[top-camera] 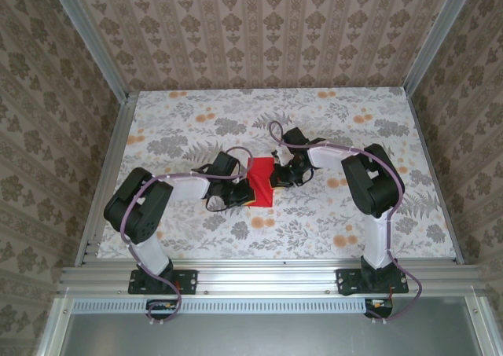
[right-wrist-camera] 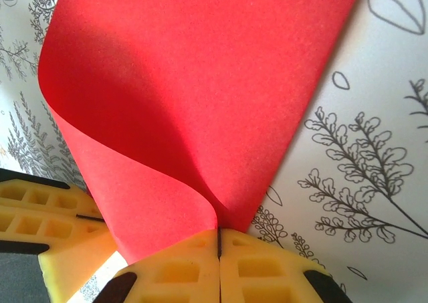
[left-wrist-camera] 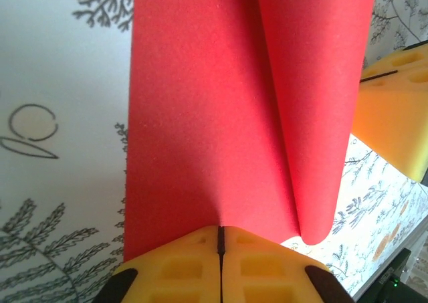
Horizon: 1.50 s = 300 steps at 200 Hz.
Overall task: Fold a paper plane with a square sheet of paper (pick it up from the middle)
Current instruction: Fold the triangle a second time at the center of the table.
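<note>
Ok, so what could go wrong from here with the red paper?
Both the left gripper and right gripper are shut on the square sheet of paper; pulling apart could tear it. The sheet bends over in a soft curve, not a crease, so the fold may land crooked. The grippers sit close together and might bump.

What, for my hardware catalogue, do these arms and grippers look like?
The left arm and right arm have black joints, white links and a lilac cable each. The left gripper and right gripper have yellow fingers with square pockets.
</note>
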Tool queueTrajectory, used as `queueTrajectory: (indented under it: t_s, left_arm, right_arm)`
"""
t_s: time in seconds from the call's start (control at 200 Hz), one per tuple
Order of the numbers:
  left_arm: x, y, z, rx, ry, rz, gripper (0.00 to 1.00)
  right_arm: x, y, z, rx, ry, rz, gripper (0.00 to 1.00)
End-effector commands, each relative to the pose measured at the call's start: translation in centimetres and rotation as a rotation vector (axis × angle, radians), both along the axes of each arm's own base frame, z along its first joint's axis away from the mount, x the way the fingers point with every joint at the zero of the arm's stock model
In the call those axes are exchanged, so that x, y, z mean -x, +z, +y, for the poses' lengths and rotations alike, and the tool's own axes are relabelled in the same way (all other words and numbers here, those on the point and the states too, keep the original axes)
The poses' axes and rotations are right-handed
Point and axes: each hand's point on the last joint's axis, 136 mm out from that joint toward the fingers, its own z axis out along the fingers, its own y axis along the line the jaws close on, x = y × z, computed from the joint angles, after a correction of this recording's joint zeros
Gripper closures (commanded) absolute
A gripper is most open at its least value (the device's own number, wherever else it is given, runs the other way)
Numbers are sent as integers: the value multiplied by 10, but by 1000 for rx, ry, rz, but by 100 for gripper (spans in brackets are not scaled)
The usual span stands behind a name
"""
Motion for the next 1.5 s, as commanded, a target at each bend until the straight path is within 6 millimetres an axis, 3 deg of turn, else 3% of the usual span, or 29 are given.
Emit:
queueTrajectory:
  t_s: [0.0,0.29,0.82,1.495]
  left_arm:
    - [1,-5,6,-60,-33,1,96]
    - [12,-14,11,-125,-99,35,100]
    - [10,-13,6,-121,-128,28,100]
    - [10,-12,5,-119,-134,23,100]
  right_arm:
    - [-5,8,5,-24,32,-27,94]
    - [-12,10,8,-24,32,-48,94]
    - [-9,7,14,-31,75,-35,92]
    - [-14,-3,3,47,48,-44,92]
